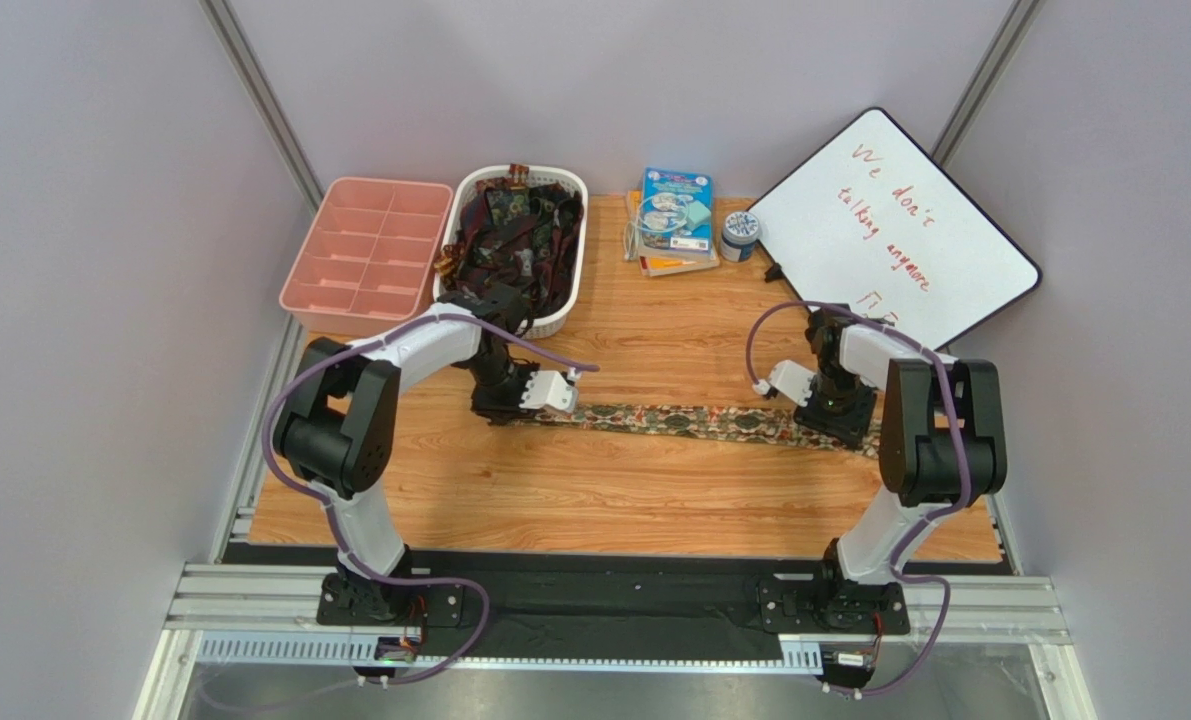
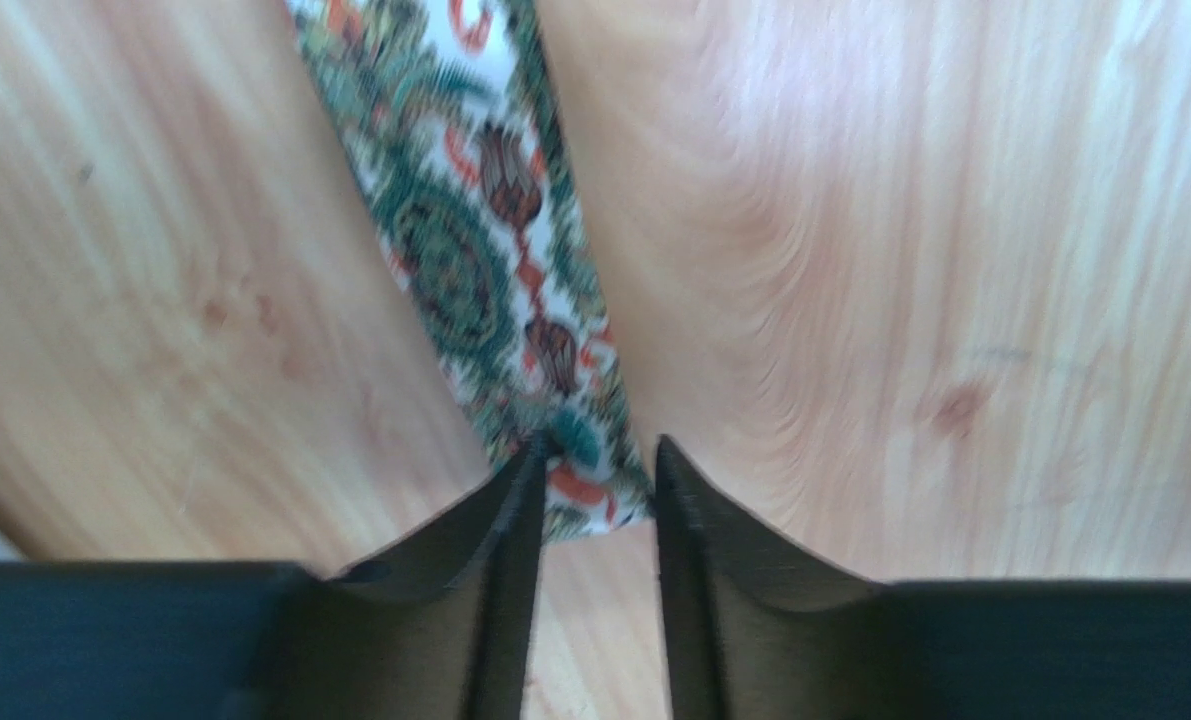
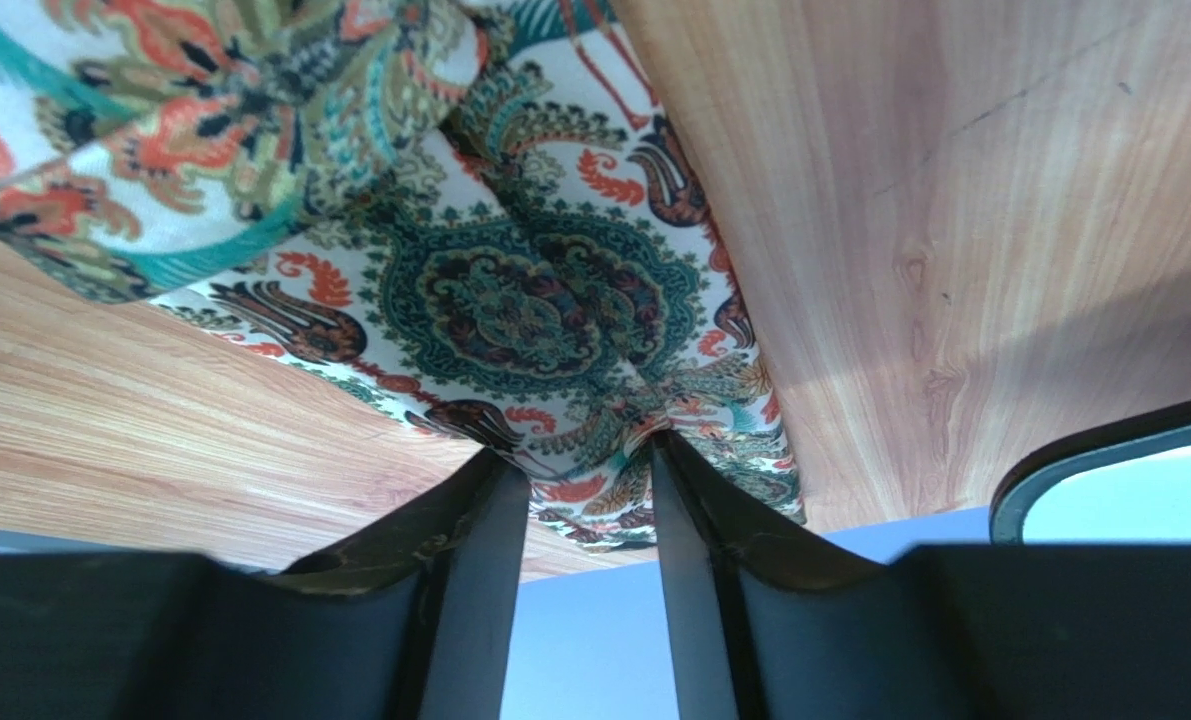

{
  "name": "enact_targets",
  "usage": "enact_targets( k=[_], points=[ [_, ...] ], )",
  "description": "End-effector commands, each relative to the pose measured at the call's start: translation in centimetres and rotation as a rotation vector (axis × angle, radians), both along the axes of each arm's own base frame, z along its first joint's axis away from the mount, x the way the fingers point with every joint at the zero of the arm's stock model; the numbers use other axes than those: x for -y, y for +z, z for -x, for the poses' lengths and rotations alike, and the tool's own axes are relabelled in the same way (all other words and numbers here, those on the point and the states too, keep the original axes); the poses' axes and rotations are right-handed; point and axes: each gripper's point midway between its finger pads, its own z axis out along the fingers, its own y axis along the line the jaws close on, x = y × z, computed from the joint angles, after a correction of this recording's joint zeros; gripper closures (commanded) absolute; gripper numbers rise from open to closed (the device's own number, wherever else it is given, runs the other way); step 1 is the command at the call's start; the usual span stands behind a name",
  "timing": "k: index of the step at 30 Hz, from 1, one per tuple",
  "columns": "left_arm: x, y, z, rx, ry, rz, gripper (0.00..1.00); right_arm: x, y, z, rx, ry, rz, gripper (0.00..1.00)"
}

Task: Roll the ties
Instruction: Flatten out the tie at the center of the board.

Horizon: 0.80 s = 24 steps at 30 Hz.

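Observation:
One tie, a paisley print in green, orange and white, lies flat and straight across the wooden table between my two grippers. My left gripper is down at its narrow end. In the left wrist view the tie ends between the fingertips of the gripper, which stand a small gap apart. My right gripper is down at the wide end near the table's right edge. In the right wrist view the slightly puckered tie ends between the gripper's parted fingertips. More dark ties fill a white basket.
The white basket stands at the back, with a pink compartment tray to its left. Books, a tape roll and a whiteboard are at the back right.

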Motion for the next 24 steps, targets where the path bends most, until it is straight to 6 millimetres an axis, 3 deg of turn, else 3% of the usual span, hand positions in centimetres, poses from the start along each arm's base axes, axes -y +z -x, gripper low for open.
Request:
enact_targets(
  k=[1,5,7,8,13,15,17,19,20,21,23,24],
  points=[
    [1.2,1.0,-0.1,0.038,0.062,0.014,0.56,-1.2,0.8,-1.3,0.075,0.002,-0.079,0.53],
    [0.7,2.6,-0.7,0.08,0.107,0.066,0.27,-2.7,3.9,-0.3,0.086,-0.028,-0.165,0.44],
    [1.3,4.9,-1.0,0.125,0.136,0.149,0.21,-3.7,5.7,-0.6,0.115,-0.035,-0.218,0.36],
    [1.2,5.9,-1.3,0.141,0.158,0.184,0.08,-3.8,6.7,-0.8,0.144,-0.041,-0.226,0.34],
    [2.6,13.4,-1.4,0.207,0.281,0.462,0.0,-7.6,10.1,-2.1,0.231,-0.105,-0.412,0.3],
    [3.2,15.1,-1.3,0.21,0.309,0.553,0.0,-10.6,10.6,-2.7,0.239,-0.07,-0.463,0.28],
    [4.0,15.1,-1.0,0.156,0.35,0.601,0.0,-12.6,10.7,-3.9,0.269,-0.046,-0.484,0.28],
    [4.3,14.1,-0.8,0.084,0.365,0.582,0.01,-15.8,10.3,-5.0,0.276,-0.023,-0.512,0.28],
    [4.5,14.9,-1.0,0.068,0.327,0.574,0.0,-17.0,10.3,-5.4,0.274,-0.018,-0.524,0.29],
    [4.1,12.7,0.5,-0.072,0.343,0.498,0.0,-19.3,10.7,-5.7,0.275,0.007,-0.563,0.3],
    [2.4,11.3,-0.6,-0.086,0.433,0.437,0.01,-21.8,10.0,-6.1,0.246,-0.054,-0.608,0.31],
    [2.1,11.6,-1.8,-0.013,0.426,0.471,0.01,-24.0,9.9,-5.7,0.217,-0.046,-0.655,0.34]
  ],
)
